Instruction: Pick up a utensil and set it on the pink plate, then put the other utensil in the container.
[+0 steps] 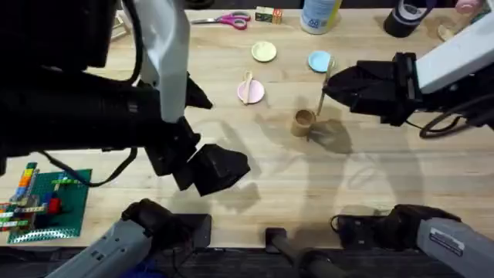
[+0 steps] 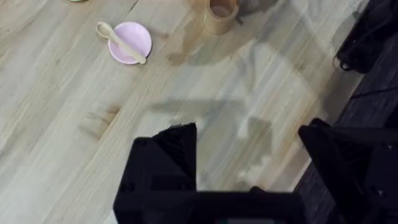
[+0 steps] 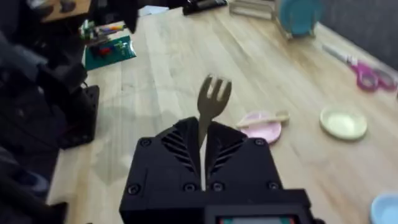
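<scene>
- While our right gripper (image 3: 203, 163) hangs over the middle of the pale wooden table (image 1: 370, 177), its black fingers are pressed together on the slim handle of the small pale wooden fork (image 3: 210, 112), whose tines stand up past the fingers in the right wrist view.
- From overhead we see that fork (image 1: 324, 89) held nearly upright, its lower end just above and beside the small tan-brown wooden cylindrical cup (image 1: 302, 122); we cannot tell whether it touches the rim.
- We find the cup standing upright near the table's centre, toward the far edge, and in the left wrist view its open top (image 2: 221, 14) shows no utensil inside.
- Our small pale wooden spoon (image 1: 248, 83) lies across the small round pale pink plate (image 1: 252, 93), its oval bowl hanging just past the plate's rim.
- That plate sits left of the cup and apart from it, nearer the far edge than the near one.
- Our left gripper (image 2: 249, 162) hovers high over the bare wood toward the table's near left side, black fingers spread wide with nothing between them.
- Near the far edge we also note a small yellow-green plate (image 1: 264, 52), a light blue plate (image 1: 319, 61), a pair of pink-handled scissors (image 1: 225, 20) and a large white bottle (image 1: 319, 15).
- At the near left corner sits a green baseplate with coloured toy bricks (image 1: 42, 202).
</scene>
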